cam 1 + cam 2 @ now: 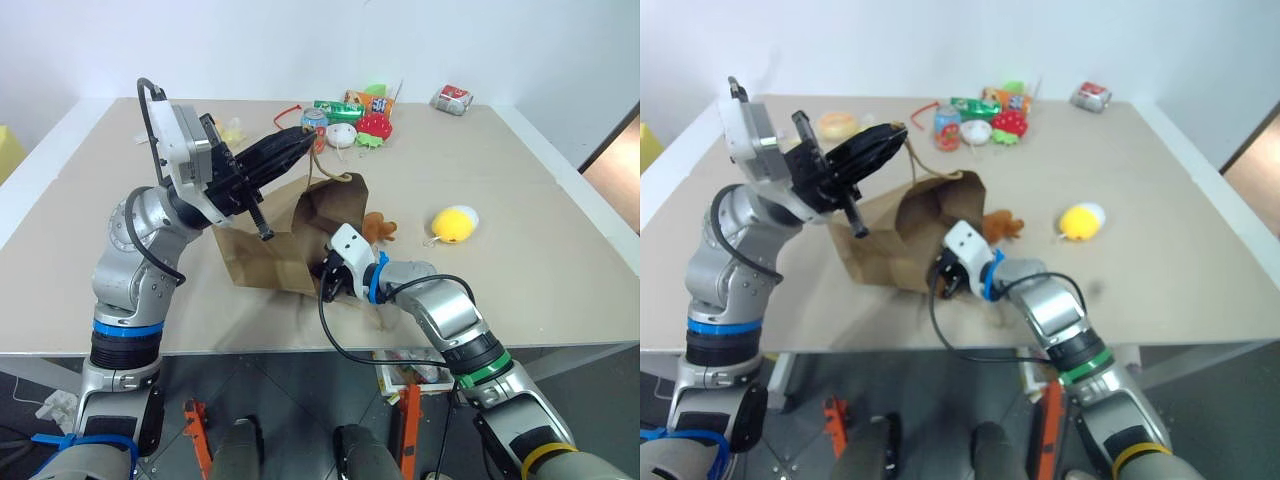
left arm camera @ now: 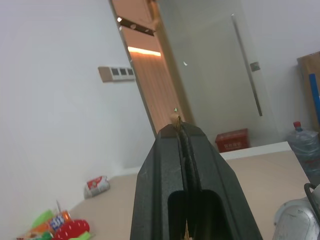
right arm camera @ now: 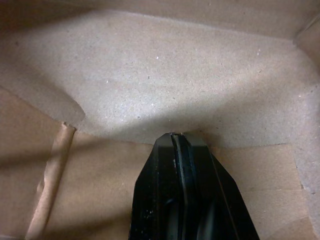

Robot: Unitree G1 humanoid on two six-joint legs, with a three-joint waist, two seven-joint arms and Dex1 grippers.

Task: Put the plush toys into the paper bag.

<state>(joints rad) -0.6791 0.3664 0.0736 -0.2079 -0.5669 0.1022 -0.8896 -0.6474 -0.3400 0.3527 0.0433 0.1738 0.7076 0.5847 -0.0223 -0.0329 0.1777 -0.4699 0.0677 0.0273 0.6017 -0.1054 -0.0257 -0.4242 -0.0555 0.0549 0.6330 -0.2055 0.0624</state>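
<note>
Fingers pressed together, right gripper (image 1: 325, 280) inside paper bag (image 1: 265, 245) mouth; brown plush toy (image 1: 378, 229) at two o'clock (nearer this arm).

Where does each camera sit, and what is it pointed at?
Head pair: above, looking down on table, paper bag, both arms.
Left wrist: along the shut left pincer, raised toward a wall and door.
Right wrist: along the shut right pincer, against brown bag paper.
Shared: strawberry plush in head and left-wrist views.
</note>
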